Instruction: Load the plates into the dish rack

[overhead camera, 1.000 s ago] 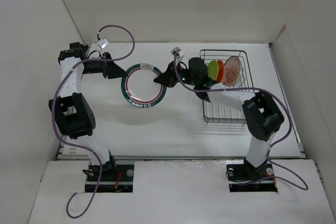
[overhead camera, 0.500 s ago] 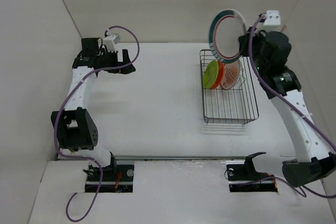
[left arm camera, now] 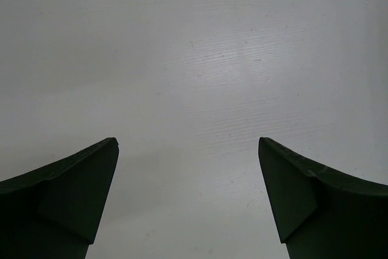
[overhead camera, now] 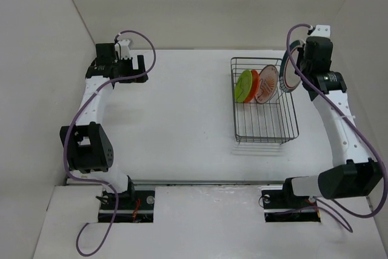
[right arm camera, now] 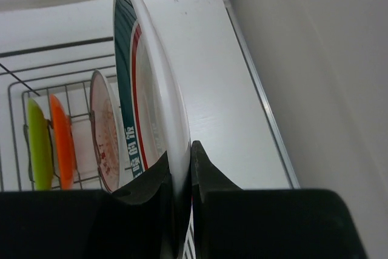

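Right claw (right arm camera: 180, 153) clamps plate (right arm camera: 144, 89) over white table (right arm camera: 209, 65).

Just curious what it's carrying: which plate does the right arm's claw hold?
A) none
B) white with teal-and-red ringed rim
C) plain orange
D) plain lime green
B: the right gripper pinches the edge of the round white plate with the teal-and-red ringed rim.

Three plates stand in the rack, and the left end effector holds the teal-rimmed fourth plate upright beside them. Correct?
No. The right end effector, not the left, holds the teal-rimmed plate upright beside the three racked plates in the dish rack. The right wrist view shows it pinching the rim.
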